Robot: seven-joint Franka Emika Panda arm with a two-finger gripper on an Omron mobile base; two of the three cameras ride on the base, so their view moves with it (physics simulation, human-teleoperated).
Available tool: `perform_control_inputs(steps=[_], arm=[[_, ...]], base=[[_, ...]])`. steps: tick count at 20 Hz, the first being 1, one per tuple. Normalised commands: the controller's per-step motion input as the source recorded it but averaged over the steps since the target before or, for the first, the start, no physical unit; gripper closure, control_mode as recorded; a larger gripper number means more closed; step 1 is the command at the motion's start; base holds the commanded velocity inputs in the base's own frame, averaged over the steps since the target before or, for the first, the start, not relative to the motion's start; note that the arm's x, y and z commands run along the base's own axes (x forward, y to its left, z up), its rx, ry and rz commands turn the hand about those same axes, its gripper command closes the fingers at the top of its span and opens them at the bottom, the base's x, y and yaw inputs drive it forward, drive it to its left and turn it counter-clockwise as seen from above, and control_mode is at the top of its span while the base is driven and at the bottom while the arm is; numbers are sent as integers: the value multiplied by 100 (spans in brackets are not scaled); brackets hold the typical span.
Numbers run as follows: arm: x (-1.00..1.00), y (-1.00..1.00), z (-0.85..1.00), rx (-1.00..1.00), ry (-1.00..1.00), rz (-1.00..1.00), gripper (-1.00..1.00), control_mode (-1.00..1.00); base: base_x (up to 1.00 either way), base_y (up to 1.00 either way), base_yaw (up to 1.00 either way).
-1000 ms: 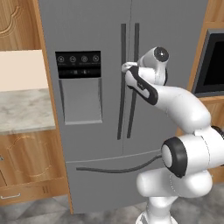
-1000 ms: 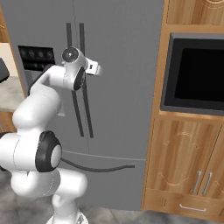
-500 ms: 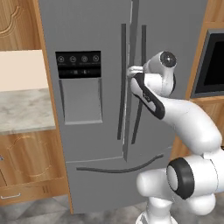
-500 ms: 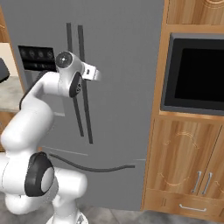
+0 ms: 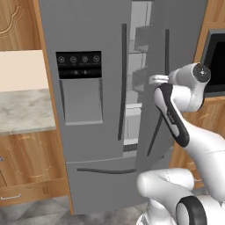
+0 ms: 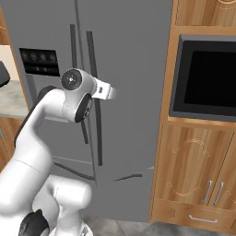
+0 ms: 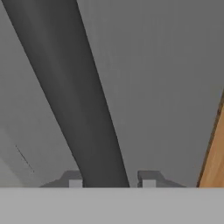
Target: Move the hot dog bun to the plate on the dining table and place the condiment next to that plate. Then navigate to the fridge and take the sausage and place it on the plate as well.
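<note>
The tall grey fridge (image 5: 92, 66) fills the scene, and its right door (image 5: 180, 48) stands a little ajar. Grey inner shelves (image 5: 136, 74) show through the gap. My gripper (image 5: 153, 79) is shut on the dark vertical handle (image 5: 163, 61) of that door. In the right base view the gripper (image 6: 112, 92) sits against the same handle (image 6: 94, 133). The hand view has the handle (image 7: 74, 96) running between the fingertips (image 7: 148, 179) of the gripper (image 7: 111, 181). The sausage, bun, plate, condiment and dining table are out of view.
A black oven (image 6: 207, 78) is set in wooden cabinets right of the fridge, with cupboard doors (image 6: 193, 170) below it. A marbled counter (image 5: 22, 110) over wooden drawers (image 5: 26, 171) stands to the left. The left door carries a dispenser panel (image 5: 79, 59).
The right fridge door has swung from shut to a little ajar, and inner shelves now show. My arm has drawn back to the right with the handle.
</note>
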Motion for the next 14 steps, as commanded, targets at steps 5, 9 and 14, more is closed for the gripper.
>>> perform_control_inputs(steps=[5, 9, 14], arm=[[-57, -37, -2, 6, 3, -1, -100, -100], [-53, 21, -1, -1, 0, 2, -100, -100], [-52, 78, 38, -15, 7, 12, -100, -100]], base=[[0, 0, 0], [0, 0, 0], [0, 0, 0]])
